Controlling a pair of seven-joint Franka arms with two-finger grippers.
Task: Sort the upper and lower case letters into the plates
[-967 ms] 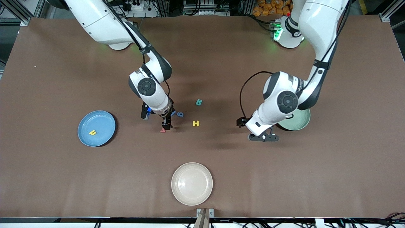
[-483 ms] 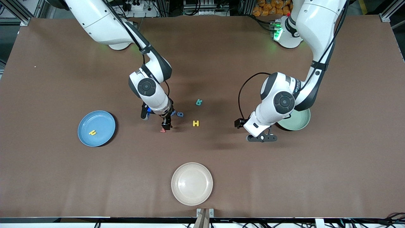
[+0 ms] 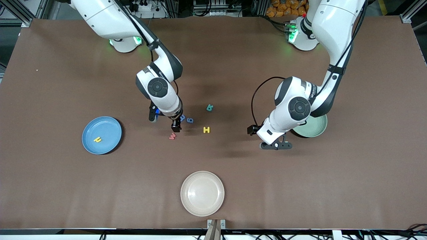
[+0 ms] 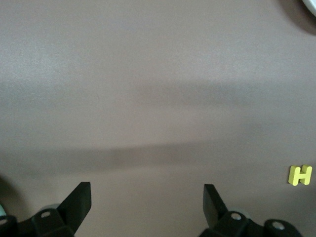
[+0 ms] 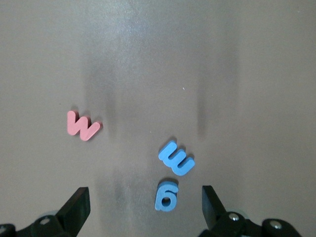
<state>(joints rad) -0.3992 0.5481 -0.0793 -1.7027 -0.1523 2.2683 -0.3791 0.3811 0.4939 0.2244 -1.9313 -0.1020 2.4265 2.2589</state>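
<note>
The right gripper (image 3: pixel 176 128) is open and holds nothing, low over the middle of the table (image 3: pixel 50 173). The pink letter w (image 3: pixel 172 136) lies just beside it, toward the blue plate (image 3: pixel 115 133). The left gripper (image 3: pixel 276 145) waits open, much farther off.

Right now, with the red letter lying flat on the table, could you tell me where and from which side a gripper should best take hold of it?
Probably from straight above: the red letter lies flat on the table, so only its thin outer edges offer grip. Close the fingers across its short width; nothing crowds it. The right gripper, open, hangs nearest; the left gripper waits open.
</note>
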